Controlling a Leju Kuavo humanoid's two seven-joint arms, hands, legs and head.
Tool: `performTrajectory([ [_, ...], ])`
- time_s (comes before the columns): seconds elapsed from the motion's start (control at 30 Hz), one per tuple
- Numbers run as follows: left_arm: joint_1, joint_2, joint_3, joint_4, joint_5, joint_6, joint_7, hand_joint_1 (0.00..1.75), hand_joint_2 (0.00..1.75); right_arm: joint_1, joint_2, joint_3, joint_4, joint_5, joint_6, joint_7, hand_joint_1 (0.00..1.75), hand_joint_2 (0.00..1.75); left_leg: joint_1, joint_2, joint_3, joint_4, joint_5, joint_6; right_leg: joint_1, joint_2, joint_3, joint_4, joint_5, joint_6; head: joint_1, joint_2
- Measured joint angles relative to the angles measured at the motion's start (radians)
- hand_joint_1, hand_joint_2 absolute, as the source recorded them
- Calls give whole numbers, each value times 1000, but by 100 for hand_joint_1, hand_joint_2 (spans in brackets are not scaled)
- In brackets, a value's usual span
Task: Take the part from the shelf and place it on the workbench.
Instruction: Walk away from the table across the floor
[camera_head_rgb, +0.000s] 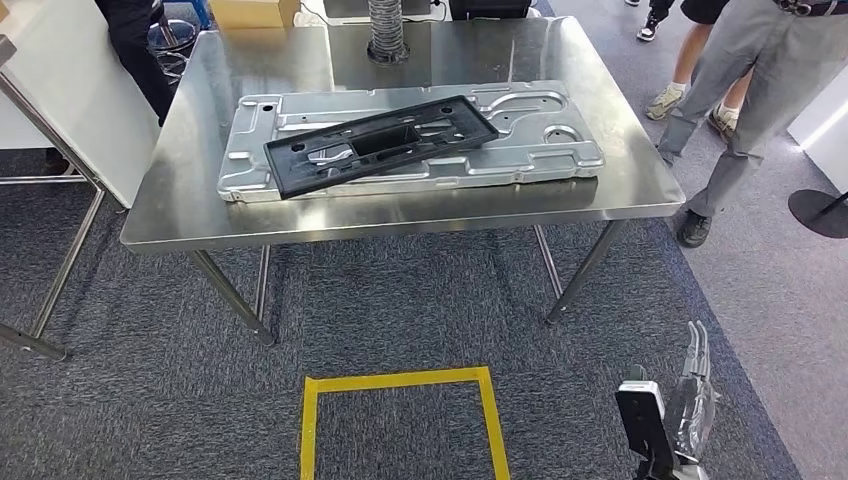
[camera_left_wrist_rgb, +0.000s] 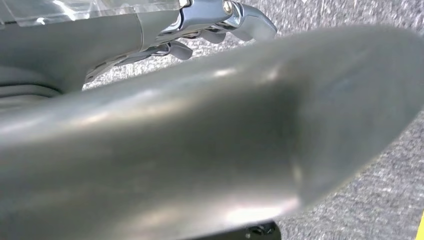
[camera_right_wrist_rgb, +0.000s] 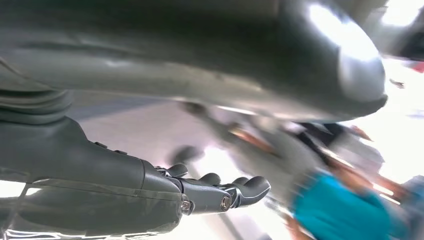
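Note:
A black flat plastic part (camera_head_rgb: 380, 145) lies at a slant on a silver stamped metal panel (camera_head_rgb: 545, 150), and both rest on the steel workbench (camera_head_rgb: 400, 215) ahead of me. My right hand (camera_head_rgb: 690, 400) points forward and upward at the lower right, well short of the bench, with its fingers stretched out and nothing in them. The right wrist view shows that same hand (camera_right_wrist_rgb: 150, 190) with its fingers (camera_right_wrist_rgb: 225, 192) apart and empty. In the left wrist view my left hand (camera_left_wrist_rgb: 200, 135) is over grey carpet, its thumb looming close, its fingers (camera_left_wrist_rgb: 235, 20) loose and holding nothing.
A yellow tape square (camera_head_rgb: 400, 382) marks the carpet in front of the bench. People (camera_head_rgb: 760, 90) stand at the bench's right end, and another person (camera_head_rgb: 135, 40) stands at the back left. A white table (camera_head_rgb: 60, 90) stands to the left. A ribbed hose (camera_head_rgb: 387, 35) stands on the bench's far edge.

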Motion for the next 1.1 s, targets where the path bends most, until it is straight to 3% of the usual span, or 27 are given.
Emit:
performTrajectory([
  [0.07,-4,1,-13,0,0,-7,1,0,0,-37,5,-48,160,15,-8,-20,0,0,1,1,-8,-3,21,-11,8,0,61,-100,-19,-12,2,0],
  [0.13,-4,3,-27,0,0,-12,1,0,0,-77,6,-116,362,46,-23,-55,0,0,3,1,-12,-8,36,-23,9,-3,54,-114,-4,-25,5,0],
  [0.17,-3,4,-32,0,0,-14,2,0,0,-94,6,-146,447,67,-28,-63,0,0,5,0,-18,-3,26,-28,8,-5,46,-116,6,-32,6,0],
  [0.23,-1,6,-46,0,0,-17,5,0,0,-112,6,-215,619,137,-34,-33,0,0,6,-1,-42,60,-52,-37,5,-10,25,-119,28,-45,5,0],
  [0.3,0,7,-60,0,0,-19,7,0,0,-119,6,-277,780,197,-38,5,0,0,8,-1,-75,194,-151,-43,8,-12,-4,-115,49,-51,5,0],
  [0.33,0,8,-64,0,0,-19,7,0,0,-121,6,-298,836,208,-39,14,0,0,8,-1,-82,253,-173,-45,9,-12,-20,-112,59,-52,5,0],
  [0.37,0,8,-67,0,0,-19,8,0,0,-122,6,-316,884,215,-39,21,0,0,8,-1,-75,284,-173,-45,11,-12,-37,-107,69,-52,5,0],
  [0.4,-1,8,-69,0,0,-19,8,0,0,-125,6,-331,924,219,-38,32,0,0,8,-1,-48,275,-152,-43,12,-10,-55,-102,78,-51,5,0],
  [0.43,-2,8,-71,0,0,-19,8,0,0,-129,7,-343,961,225,-34,50,0,0,7,-2,-4,229,-125,-39,13,-9,-71,-97,86,-50,4,0],
  [0.47,-5,10,-73,0,0,-19,9,0,0,-133,8,-352,995,233,-26,79,0,0,5,-2,53,156,-113,-32,14,-7,-84,-93,95,-48,5,0],
  [0.53,-12,13,-77,0,0,-19,9,0,0,-142,11,-365,1053,249,3,161,0,0,-1,-3,150,11,-120,-20,16,-6,-100,-88,111,-40,6,0],
  [0.57,-14,15,-79,0,-1,-19,9,0,0,-145,13,-370,1076,255,26,211,0,0,-4,-3,172,-30,-130,-16,15,-7,-103,-88,119,-35,6,0],
  [0.63,-14,17,-84,0,-1,-19,12,0,0,-151,14,-380,1114,263,88,324,0,0,-5,-1,170,-50,-120,-5,12,-8,-106,-92,133,-24,6,0],
  [0.67,-14,17,-87,0,-1,-19,14,0,0,-153,15,-385,1130,269,121,381,0,0,-3,0,164,-54,-109,2,11,-6,-110,-88,126,-17,5,0],
  [0.7,-15,17,-90,0,-1,-20,17,0,0,-154,16,-387,1144,276,152,432,0,0,0,2,156,-58,-97,11,9,-3,-118,-69,100,-11,8,0],
  [0.73,-15,17,-92,0,-1,-20,19,0,0,-154,17,-389,1155,283,175,471,0,0,3,4,145,-60,-85,17,6,0,-131,-30,57,-5,10,0],
  [0.8,-16,17,-94,0,-1,-21,21,0,0,-155,20,-389,1172,296,203,515,0,0,2,5,118,-54,-66,21,-2,3,-164,98,-44,6,15,0],
  [0.83,-16,17,-95,0,-1,-22,21,0,0,-156,20,-389,1178,299,209,524,0,0,2,6,101,-49,-57,20,-5,4,-174,159,-70,12,15,0],
  [0.87,-16,17,-97,0,-1,-22,21,0,0,-158,20,-389,1183,301,214,529,0,0,3,7,84,-42,-48,17,-8,4,-171,196,-73,16,16,0],
  [0.9,-16,17,-98,0,-1,-22,21,0,0,-159,20,-389,1187,302,222,533,0,0,4,7,66,-34,-40,14,-12,4,-152,198,-56,20,16,0],
  [0.97,-17,16,-102,0,-1,-22,21,0,0,-163,21,-389,1190,302,244,539,0,0,7,7,32,-17,-25,6,-18,4,-62,100,-11,25,16,0],
  [1.03,-17,16,-107,0,-1,-22,21,0,0,-168,23,-389,1191,302,262,539,0,0,7,6,6,-1,-11,-7,-17,5,34,-42,-14,19,16,0],
  [1.07,-17,16,-109,0,-1,-23,21,0,0,-170,25,-389,1192,302,267,538,0,0,6,7,-1,2,-3,-14,-14,7,58,-84,-24,12,16,0],
  [1.1,-18,16,-112,0,-1,-23,20,0,0,-171,27,-389,1192,302,269,536,0,0,6,7,-5,2,6,-20,-10,8,63,-101,-28,3,15,0],
])
